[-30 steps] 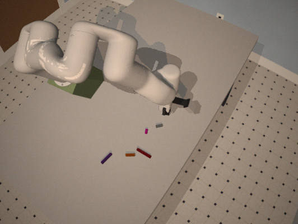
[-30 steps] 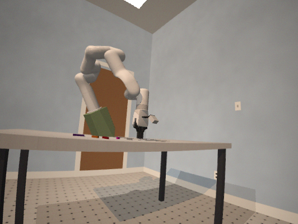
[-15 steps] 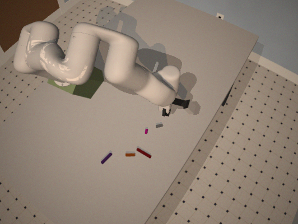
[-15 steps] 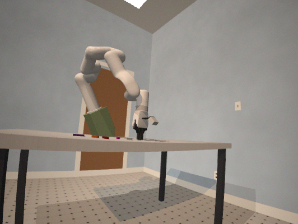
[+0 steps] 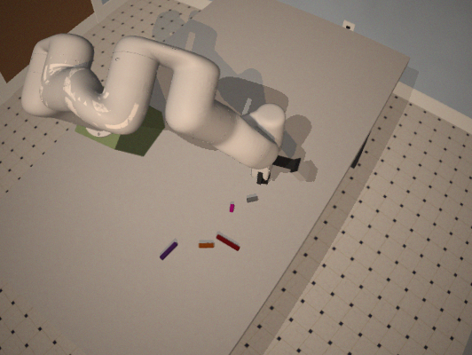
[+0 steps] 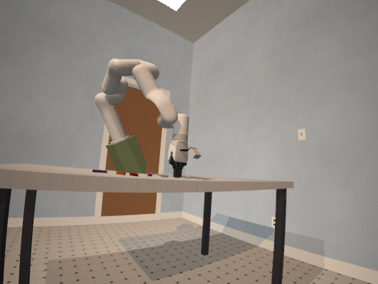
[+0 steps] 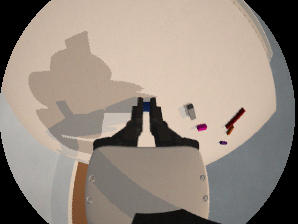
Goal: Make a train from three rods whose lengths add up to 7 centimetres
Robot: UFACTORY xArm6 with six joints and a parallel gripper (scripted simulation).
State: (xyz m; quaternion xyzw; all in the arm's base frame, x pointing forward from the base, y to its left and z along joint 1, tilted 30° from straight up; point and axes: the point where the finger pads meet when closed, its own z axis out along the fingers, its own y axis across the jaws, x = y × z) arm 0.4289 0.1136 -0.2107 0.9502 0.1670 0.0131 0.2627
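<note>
My gripper (image 5: 263, 178) stands down at the table, past the other rods, and is shut on a small blue rod (image 7: 145, 103) that shows between the fingertips in the wrist view. It does not show in the exterior view (image 6: 176, 172). A grey rod (image 5: 252, 198) lies just in front of the gripper, apart from it. A magenta rod (image 5: 232, 207) lies a little further on. An orange rod (image 5: 206, 244), a red rod (image 5: 228, 241) and a purple rod (image 5: 169, 249) lie nearer the front. The orange rod's end is close to the red rod's end.
The arm's green base (image 5: 129, 135) stands at the left of the table. The table's right edge (image 5: 337, 195) runs not far from the gripper.
</note>
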